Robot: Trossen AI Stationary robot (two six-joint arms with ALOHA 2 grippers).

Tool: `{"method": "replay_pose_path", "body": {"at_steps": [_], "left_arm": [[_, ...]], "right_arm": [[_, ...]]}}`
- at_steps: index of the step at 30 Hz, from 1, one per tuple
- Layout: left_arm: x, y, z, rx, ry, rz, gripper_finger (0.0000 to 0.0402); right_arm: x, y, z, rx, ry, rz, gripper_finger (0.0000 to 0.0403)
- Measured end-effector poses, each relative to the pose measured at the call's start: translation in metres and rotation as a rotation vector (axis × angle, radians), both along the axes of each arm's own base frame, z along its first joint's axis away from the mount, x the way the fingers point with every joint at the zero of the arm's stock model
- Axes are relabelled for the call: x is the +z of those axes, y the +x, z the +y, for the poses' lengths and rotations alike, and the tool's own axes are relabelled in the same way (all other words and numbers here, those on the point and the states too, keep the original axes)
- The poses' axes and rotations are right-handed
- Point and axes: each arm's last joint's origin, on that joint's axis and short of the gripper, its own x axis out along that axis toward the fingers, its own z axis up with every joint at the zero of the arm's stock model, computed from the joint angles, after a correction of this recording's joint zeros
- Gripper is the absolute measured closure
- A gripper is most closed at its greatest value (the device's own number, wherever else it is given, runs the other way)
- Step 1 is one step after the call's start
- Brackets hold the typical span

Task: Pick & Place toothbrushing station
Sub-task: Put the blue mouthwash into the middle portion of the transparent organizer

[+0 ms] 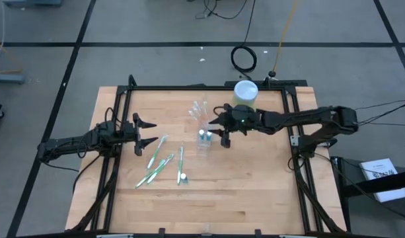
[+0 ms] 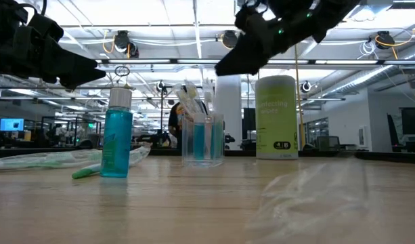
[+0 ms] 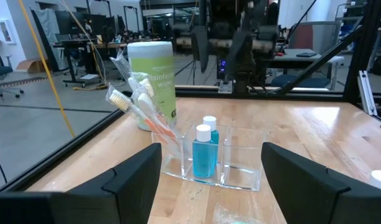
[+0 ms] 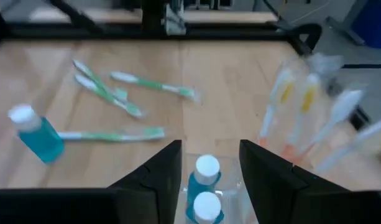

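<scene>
A clear plastic organizer (image 1: 203,144) (image 3: 243,171) stands mid-table. Two small blue bottles with white caps (image 3: 204,152) (image 4: 207,171) stand in it. Wrapped orange-white toothbrushes (image 3: 140,106) (image 4: 296,106) lean out of its far compartment. Several green-white toothbrushes (image 1: 157,160) (image 4: 115,93) lie flat on the table to the left. A third blue bottle (image 2: 117,135) (image 4: 35,134) stands upright beside them. My right gripper (image 1: 222,130) (image 2: 229,64) hangs open above the organizer, over the two bottles, touching nothing. My left gripper (image 1: 149,131) waits open at the table's left.
A lime-green canister with a white lid (image 1: 245,92) (image 2: 276,115) stands behind the organizer, close under my right arm. A black frame (image 1: 189,87) runs along the table's edges. Bare wood lies toward the near edge.
</scene>
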Motion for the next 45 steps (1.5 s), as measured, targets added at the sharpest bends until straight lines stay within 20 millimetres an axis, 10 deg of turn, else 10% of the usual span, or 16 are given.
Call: {"method": "replay_pose_path", "body": {"at_steps": [9,23,45], "left_arm": [[0.0,0.0,0.0,0.0,0.0,0.0,0.0117],[0.004,0.0,0.0,-0.002,-0.061,-0.051,0.0117],[0.007,0.013,-0.017,-0.163,-0.402,-0.082,0.0117]], "right_arm": [[0.015,-0.055,0.019,0.019,0.046,0.036,0.0253],[-0.018,-0.136,0.028,-0.03,0.058,-0.389,0.0258],[-0.028,-0.152,0.029,-0.024,0.038,-0.417,0.0265]]}}
